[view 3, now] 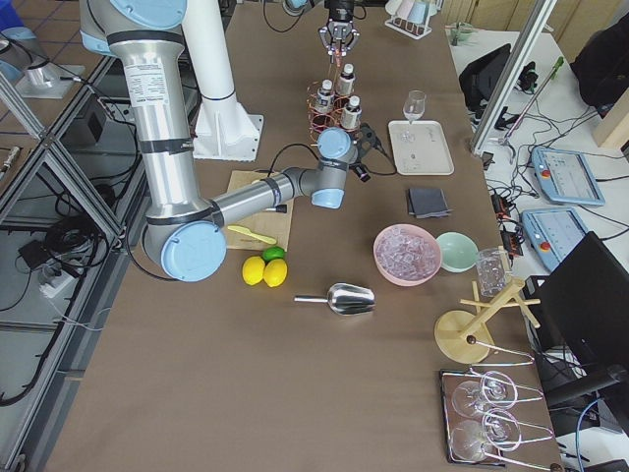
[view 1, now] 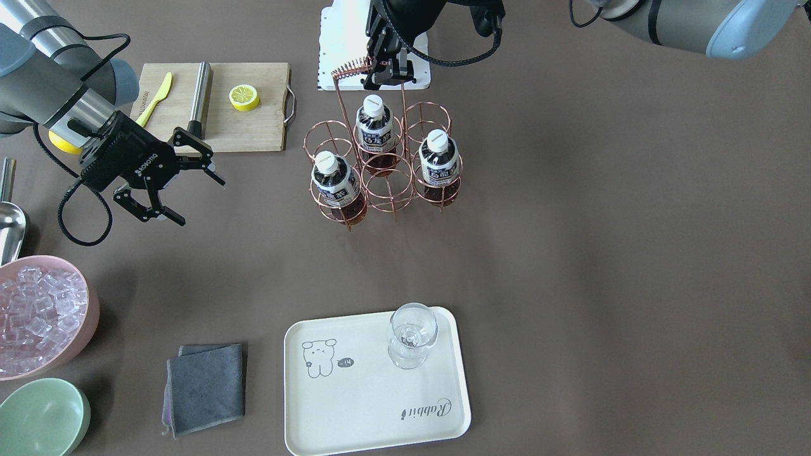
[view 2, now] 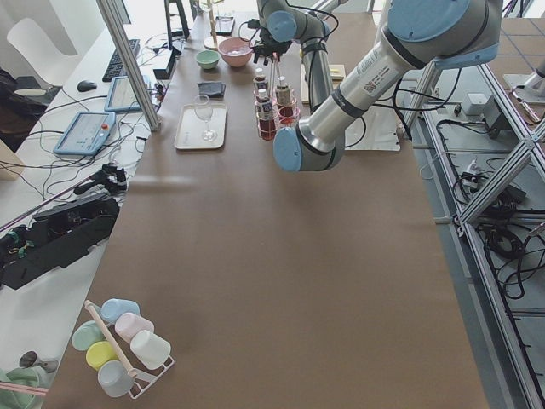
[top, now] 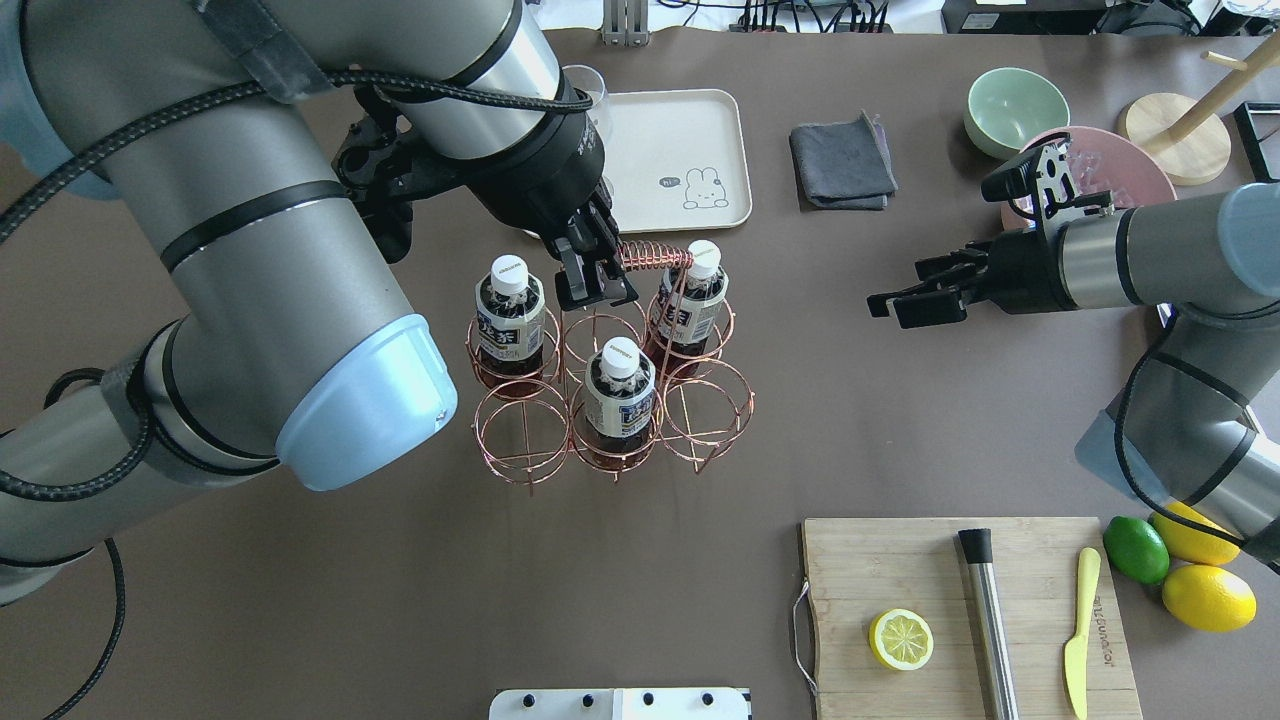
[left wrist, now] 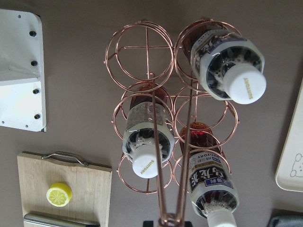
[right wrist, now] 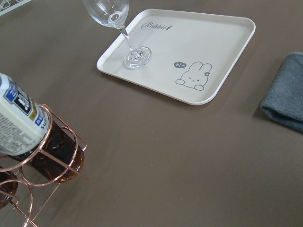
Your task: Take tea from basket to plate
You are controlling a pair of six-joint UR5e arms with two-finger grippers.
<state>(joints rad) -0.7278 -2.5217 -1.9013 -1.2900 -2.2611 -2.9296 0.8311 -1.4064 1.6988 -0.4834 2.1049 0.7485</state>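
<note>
Three tea bottles [view 1: 338,183] [view 1: 375,130] [view 1: 438,161] stand upright in ring cells of the copper wire basket [left wrist: 158,165]. They also show in the overhead view [top: 508,315] [top: 620,395] [top: 688,300]. My left gripper [top: 598,278] is above the basket, shut on the coiled grip of its tall handle. My right gripper [view 1: 196,197] is open and empty, apart from the basket and level with it. The cream plate [view 1: 355,405] lies on the far side of the table from me, with a wine glass [view 1: 412,335] standing on it.
A wooden cutting board [view 1: 253,130] holds a lemon half, a yellow knife and a steel rod. A pink bowl of ice [view 1: 38,316], a green bowl [view 1: 41,418], a grey cloth [view 1: 206,386] and a metal scoop [view 1: 9,221] lie on my right side.
</note>
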